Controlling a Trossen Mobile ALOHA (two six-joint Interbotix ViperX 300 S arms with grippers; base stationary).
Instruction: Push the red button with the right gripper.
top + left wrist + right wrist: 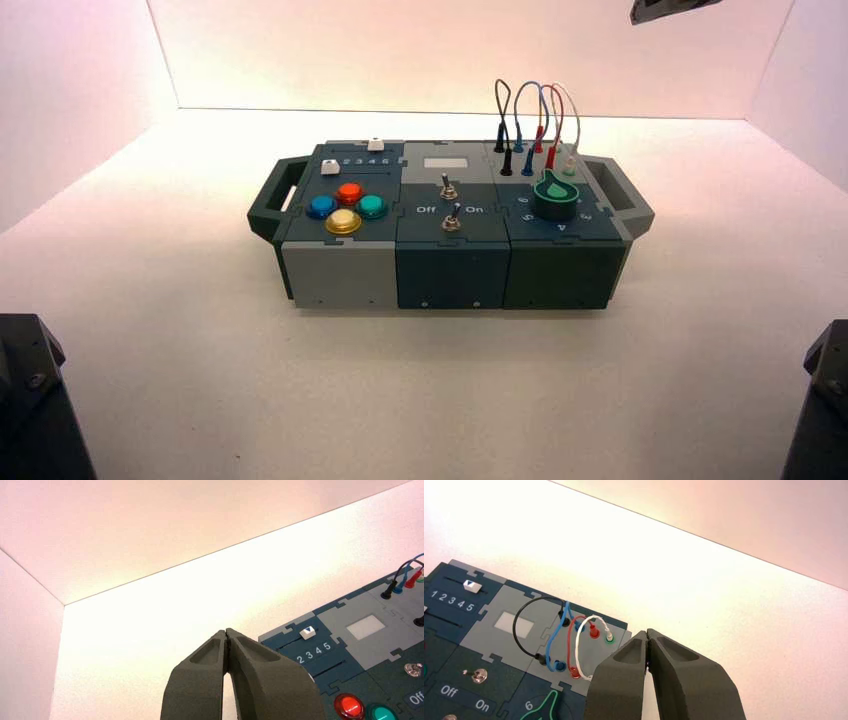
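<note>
Looks like the approach hasn't begun: right gripper [647, 634] has its fingertips together, holding nothing, off the box's right side, so next it should swing leftward to the red dome button [349, 193] and press down.

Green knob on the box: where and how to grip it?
I'd have the right gripper, now shut, open and come from above. Pinch the raised pointer ridge of the green knob, one finger on each flat side. The ridge stands proud of a round base and narrows to a tip. Mind the wires looping up just behind it.
</note>
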